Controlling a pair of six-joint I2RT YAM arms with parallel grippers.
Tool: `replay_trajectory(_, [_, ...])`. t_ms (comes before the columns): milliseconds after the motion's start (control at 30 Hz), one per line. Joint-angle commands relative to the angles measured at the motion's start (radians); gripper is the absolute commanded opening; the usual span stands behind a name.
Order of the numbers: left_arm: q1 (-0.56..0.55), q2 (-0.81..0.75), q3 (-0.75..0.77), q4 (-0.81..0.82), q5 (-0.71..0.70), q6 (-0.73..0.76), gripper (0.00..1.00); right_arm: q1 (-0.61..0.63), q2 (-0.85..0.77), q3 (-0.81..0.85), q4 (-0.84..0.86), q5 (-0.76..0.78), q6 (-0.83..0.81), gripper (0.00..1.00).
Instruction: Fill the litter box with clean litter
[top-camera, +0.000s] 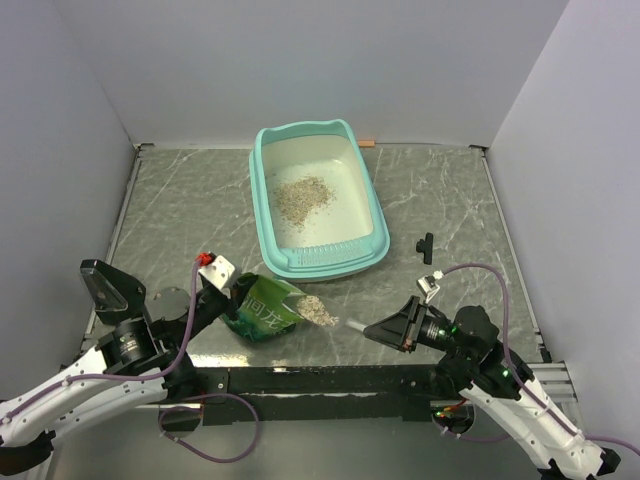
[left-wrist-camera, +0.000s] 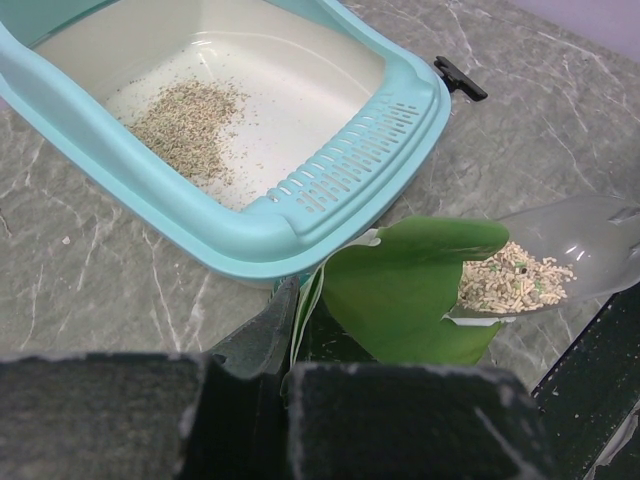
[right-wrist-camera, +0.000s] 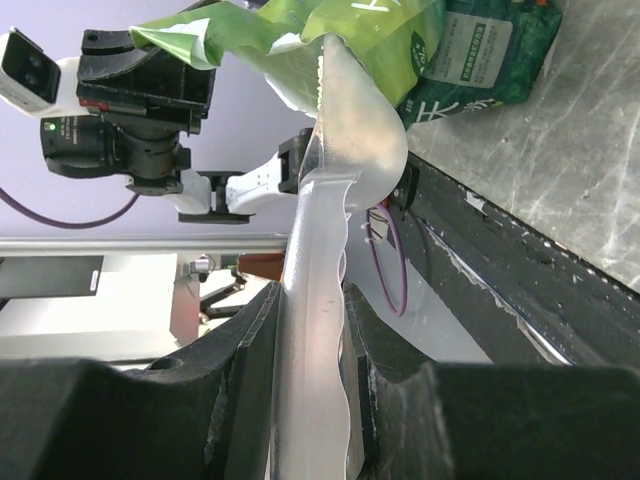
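Grey marbled tabletop carries the large turquoise plastic litter box, a small heap of beige granular clean litter inside. Just in front of it my left gripper is pinched tight on the glossy green bag; my right gripper, partly closed, clamps the handle of the loaded clear plastic scoop. Loose granules likely spill easily: keep it level.

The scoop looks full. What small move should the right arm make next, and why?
Probably lift the scoop level out of the green bag and start toward the litter box. The right gripper holds its handle, its bowl is loaded with clean litter at the bag's mouth, the left gripper pinches the bag, and the box holds only a small pile.
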Motion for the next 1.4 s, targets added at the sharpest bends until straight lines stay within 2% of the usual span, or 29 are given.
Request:
replay_trajectory(0, [0.002, -0.012, 0.026, 0.047, -0.036, -0.016, 0.01, 0.002, -0.186, 0.047, -0.091, 0.022, 0.005, 0.0])
replay_trajectory(167, [0.004, -0.011, 0.028, 0.046, -0.036, -0.018, 0.01, 0.002, -0.187, 0.059, -0.078, 0.026, 0.005, 0.0])
replay_trajectory(533, [0.004, -0.015, 0.026, 0.046, -0.034, -0.018, 0.01, -0.001, -0.132, 0.091, 0.059, 0.027, -0.006, 0.0])
replay_trajectory(967, [0.004, -0.021, 0.028, 0.044, -0.037, -0.019, 0.01, 0.0, -0.043, 0.198, 0.081, 0.029, -0.052, 0.0])
replay_trajectory(1133, [0.004, -0.021, 0.028, 0.044, -0.036, -0.019, 0.01, 0.0, 0.027, 0.241, 0.095, 0.102, -0.06, 0.0])
replay_trajectory(1367, [0.004, -0.032, 0.029, 0.046, -0.027, -0.024, 0.01, 0.0, 0.138, 0.26, 0.199, 0.246, -0.035, 0.0])
